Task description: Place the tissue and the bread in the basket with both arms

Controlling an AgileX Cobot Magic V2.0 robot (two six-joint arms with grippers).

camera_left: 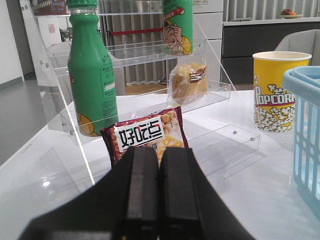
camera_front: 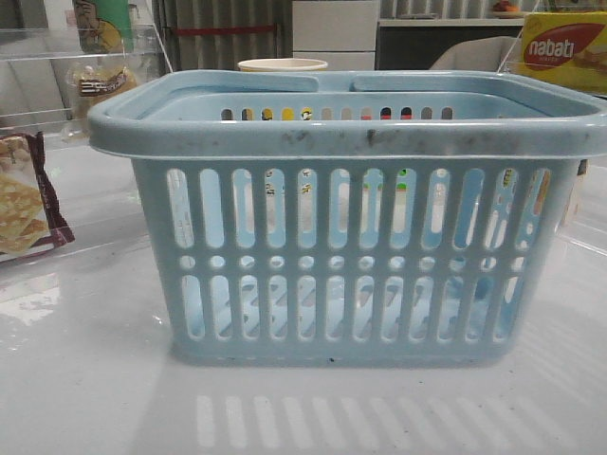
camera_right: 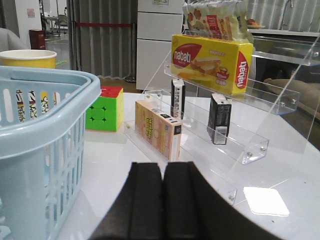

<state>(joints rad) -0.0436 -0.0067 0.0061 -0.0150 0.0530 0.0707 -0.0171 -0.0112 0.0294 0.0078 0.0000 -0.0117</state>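
Note:
The light-blue basket (camera_front: 351, 256) stands in the middle of the table, and I see nothing lying in it. The bread (camera_left: 189, 80), a bun in clear wrap with a dark label, stands on the left acrylic shelf; it also shows in the front view (camera_front: 100, 85). The tissue (camera_right: 219, 119), a small dark packet, stands upright on the right acrylic shelf, with a similar dark packet (camera_right: 177, 97) behind it. My left gripper (camera_left: 159, 150) is shut and empty, close to a maroon-edged cracker packet (camera_left: 147, 132). My right gripper (camera_right: 162, 165) is shut and empty, beside the basket (camera_right: 45, 130).
A green bottle (camera_left: 92, 75) and a popcorn cup (camera_left: 275, 90) flank the left shelf. On the right are a yellow nabati box (camera_right: 210, 60), an orange carton (camera_right: 157, 130) and a colour cube (camera_right: 105, 107). The cracker packet also shows in the front view (camera_front: 24, 204).

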